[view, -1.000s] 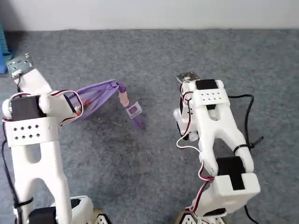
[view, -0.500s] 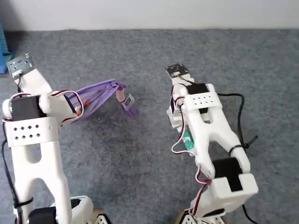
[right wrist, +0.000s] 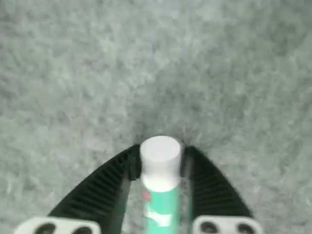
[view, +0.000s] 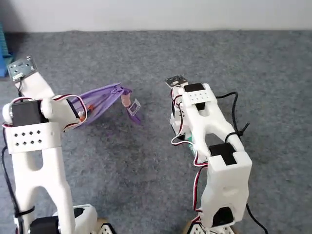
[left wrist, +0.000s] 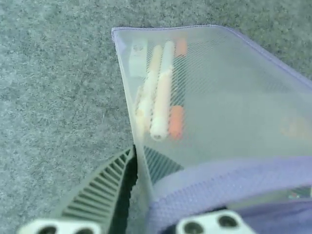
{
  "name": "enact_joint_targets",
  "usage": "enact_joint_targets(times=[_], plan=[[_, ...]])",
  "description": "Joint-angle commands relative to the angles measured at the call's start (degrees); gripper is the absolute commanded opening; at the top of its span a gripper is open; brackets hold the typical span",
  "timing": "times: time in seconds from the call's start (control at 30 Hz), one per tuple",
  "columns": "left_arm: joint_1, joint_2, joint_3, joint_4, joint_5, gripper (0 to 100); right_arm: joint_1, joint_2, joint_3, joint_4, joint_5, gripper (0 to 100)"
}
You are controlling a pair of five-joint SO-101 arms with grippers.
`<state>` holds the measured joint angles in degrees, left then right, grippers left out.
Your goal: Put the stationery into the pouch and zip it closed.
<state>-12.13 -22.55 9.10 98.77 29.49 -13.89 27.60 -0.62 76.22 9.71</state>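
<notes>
A purple-edged mesh pouch (view: 100, 100) hangs from my left gripper (left wrist: 138, 157), which is shut on its rim. The pouch's zip end and small tag (view: 133, 107) point toward the other arm. Through the mesh in the left wrist view I see cream and orange pens (left wrist: 163, 92) lying inside the pouch (left wrist: 229, 112). My right gripper (right wrist: 159, 155) is closing on a green and white glue stick (right wrist: 159, 168), white cap forward, low over the carpet. In the high view a bit of the green stick (view: 191, 140) shows under the right arm, to the right of the pouch's open end.
Grey carpet (view: 146, 185) covers the table, with a white wall along the back. A blue object (view: 3, 53) stands at the far left edge. Bare carpet lies between the two arms and beyond them.
My right arm has swung left and down to the glue stick. The pouch's dangling zip end has drawn back a little toward the left arm, which kept still.
</notes>
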Motion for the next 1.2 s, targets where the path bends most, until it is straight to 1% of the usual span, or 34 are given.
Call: enact_joint_targets(times=[0.0, 0.07, 0.2, 0.27, 0.4, 0.53, 0.6, 0.7, 0.77, 0.83, 1.0, 1.17], plan=[[0.5, -0.4, 1.1, 1.3, 1.0, 1, -1.0, -1.3, -1.1, 3.3, 0.4, 2.9], [0.4, -0.5, 1.5, 1.3, 1.0, 1, -0.9, -3.6, -1.1, 4.5, 0.4, 0.4], [0.4, -0.6, 1.5, 1.5, 1.0, 1, -1.3, -12.4, -1.0, 10.3, 0.1, 0.8], [0.4, -0.4, 1.7, 1.5, 1.0, 1, -1.5, -18.2, -1.0, 13.2, -2.2, 0.8], [0.4, -0.4, 1.7, 1.5, 1.0, 1, -4.1, -30.8, -1.0, 17.5, -7.0, 0.8], [0.4, -0.4, 1.5, 1.3, 1.0, 1, -10.2, -44.0, -1.0, 18.3, -11.9, 0.8], [0.4, -0.4, 1.5, 1.2, 1.0, 1, -15.1, -49.9, -1.0, 18.0, -13.4, 0.8], [0.4, -0.4, 1.5, 1.3, 1.0, 1, -23.7, -57.5, -1.0, 17.7, -17.8, 0.8], [0.4, -0.4, 1.5, 1.5, 1.0, 1, -27.9, -61.1, -1.0, 15.3, -19.9, 0.8], [-0.8, -0.4, 1.4, 1.5, 1.0, 1, -30.3, -63.3, -1.0, 11.4, -20.1, 0.8], [-4.0, -0.4, 1.5, 1.6, 1.0, 1, -32.8, -63.3, -0.9, -2.8, -20.1, 0.8], [-4.1, -0.6, 1.5, 1.6, 1.0, 1, -35.4, -61.1, -0.9, -17.6, -20.0, 0.9]])
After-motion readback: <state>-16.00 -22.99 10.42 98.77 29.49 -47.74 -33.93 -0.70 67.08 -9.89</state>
